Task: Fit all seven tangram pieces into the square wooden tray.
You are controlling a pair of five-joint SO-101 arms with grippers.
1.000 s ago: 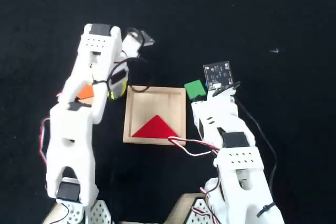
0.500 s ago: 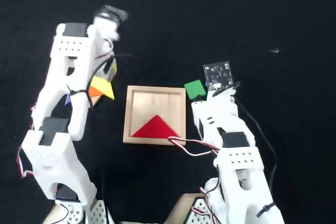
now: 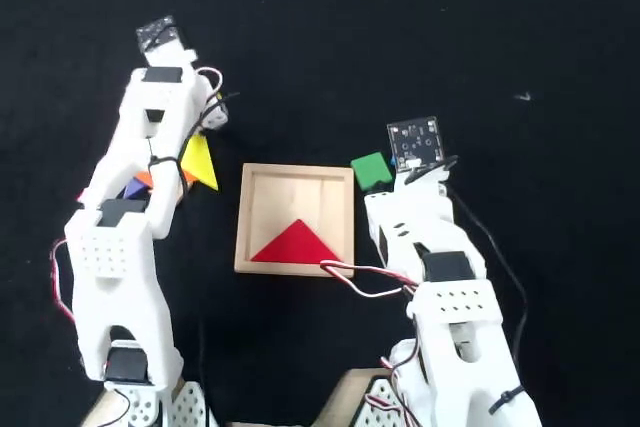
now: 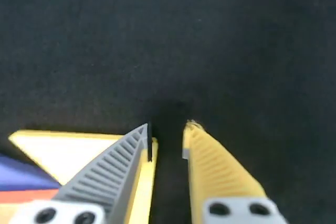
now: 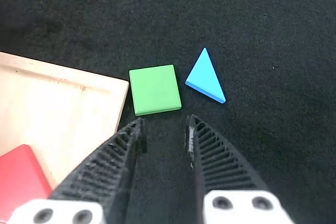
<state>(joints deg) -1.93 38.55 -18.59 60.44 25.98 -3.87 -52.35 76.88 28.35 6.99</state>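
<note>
black table (image 3: 560,67) is covered by a dark cloth; two white arms are set at its near edge.

left arm (image 3: 150,147) is stretched over the loose pieces beside the tray. right arm (image 3: 430,247) is held at the tray's right side.

square wooden tray (image 3: 244,217) is laid between the arms. one piece is seated in it: red triangle (image 3: 296,244), flat on the floor, its long edge along the near wall.

yellow triangle (image 3: 200,161) is found on the cloth just outside the tray's left wall, partly covered by the left arm.

left gripper (image 4: 169,129): fingers are parted by a narrow slot, nothing held. black cloth and the yellow triangle's edge are seen in the slot. the yellow triangle (image 4: 68,153) is placed under and outside the grey finger (image 4: 123,161), its edge reaching between the two; whether that finger is touching it cannot be told.

green square (image 5: 155,89) is laid flat just off the tray's far right corner, apart from the rim.

right gripper (image 5: 164,125): fingers are parted a little, nothing gripped. the green square is set just beyond the tips, not touched.

blue triangle (image 5: 206,77) is noted just beside the green square, apart from it, on the side away from the tray.

orange piece (image 3: 143,179) and purple piece (image 3: 133,190) are partly hidden under the left arm.
</note>
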